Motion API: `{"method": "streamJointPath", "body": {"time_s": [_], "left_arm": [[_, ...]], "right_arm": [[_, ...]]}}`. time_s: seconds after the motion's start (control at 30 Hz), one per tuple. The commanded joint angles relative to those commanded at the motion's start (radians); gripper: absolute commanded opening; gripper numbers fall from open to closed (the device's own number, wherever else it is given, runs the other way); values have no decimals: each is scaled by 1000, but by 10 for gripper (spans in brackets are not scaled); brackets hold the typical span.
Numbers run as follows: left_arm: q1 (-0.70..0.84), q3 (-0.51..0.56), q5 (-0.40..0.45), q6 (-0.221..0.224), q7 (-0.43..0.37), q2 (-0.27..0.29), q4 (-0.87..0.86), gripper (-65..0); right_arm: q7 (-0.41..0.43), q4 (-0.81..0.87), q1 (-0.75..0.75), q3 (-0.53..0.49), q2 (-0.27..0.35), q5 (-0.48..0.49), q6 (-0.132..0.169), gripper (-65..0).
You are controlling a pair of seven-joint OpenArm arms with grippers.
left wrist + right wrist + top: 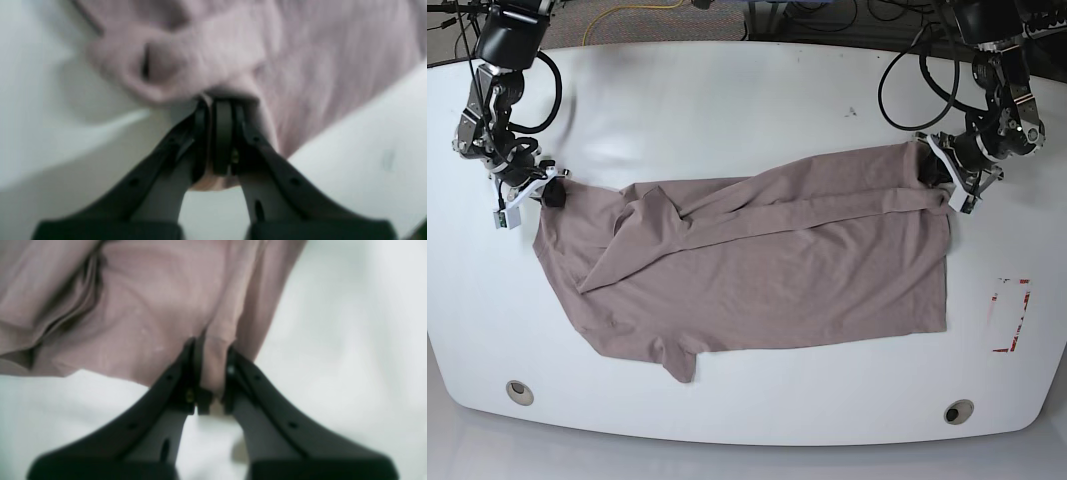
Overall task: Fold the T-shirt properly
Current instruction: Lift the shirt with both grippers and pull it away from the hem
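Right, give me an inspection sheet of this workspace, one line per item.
Surface: white table with rounded corners, two round holes near its front edge.
Job's things: dusty mauve-brown cotton T-shirt spread out, its upper part folded over in creased bands, one sleeve pointing at the front edge.
Clutter: small red-and-white marking on the table beside the shirt.
Grippers: left gripper shut on the shirt's edge; right gripper shut on a pinch of fabric at the opposite end.
Cables: black cables looping off both arms.
Surroundings: floor and more cables beyond the far edge.
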Motion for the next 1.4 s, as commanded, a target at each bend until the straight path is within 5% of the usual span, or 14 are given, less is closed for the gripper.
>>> {"method": "streamJointPath", "body": {"time_s": [0.63, 1.4], "left_arm": [[178, -92, -3, 0, 2, -120, 206, -650], [313, -195, 0, 0, 12, -164, 236, -650]], "right_arm": [[-127, 354, -285, 2, 20, 6, 0, -650], [-233, 588, -514, 80, -34, 2, 0, -650]]}}
